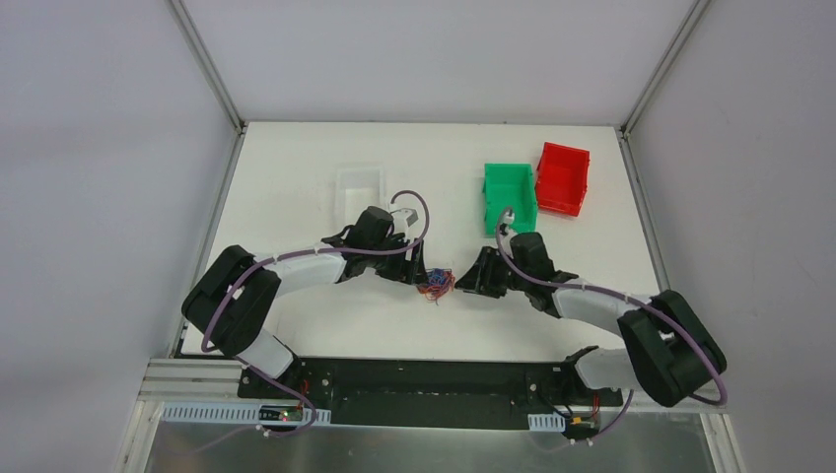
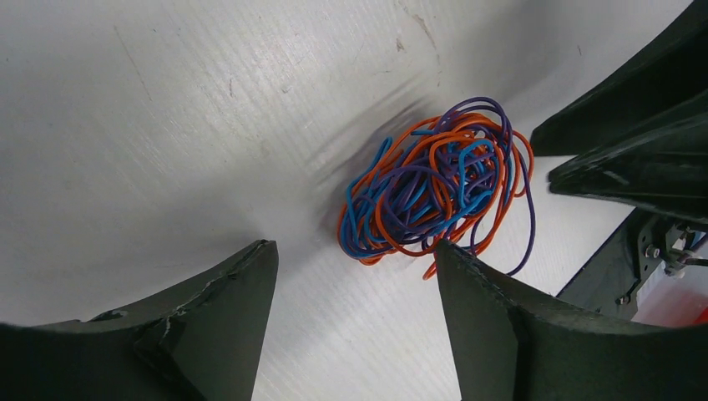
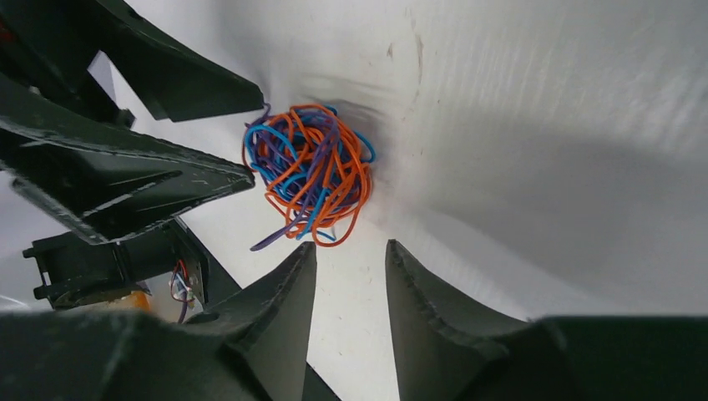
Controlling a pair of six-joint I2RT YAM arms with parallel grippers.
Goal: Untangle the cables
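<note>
Tightly balled orange, blue, purple cables (image 2: 434, 196)

cables (image 1: 435, 285) — strands too small overhead | left hand (image 2: 355, 251) — cut off at bottom

The tabletop (image 2: 167, 125) is matt white and finely ribbed, with faint scuffs and scratches. The cables (image 2: 434, 188) have smooth, slightly shiny plastic sheathing. The jaws are matt black plastic, rough and nicked along their edges. In the upper part of the top view, the green bin (image 1: 510, 197) and red bin (image 1: 563, 177) are glossy plastic, and the clear bin (image 1: 359, 192) is cloudy plastic.
</note>
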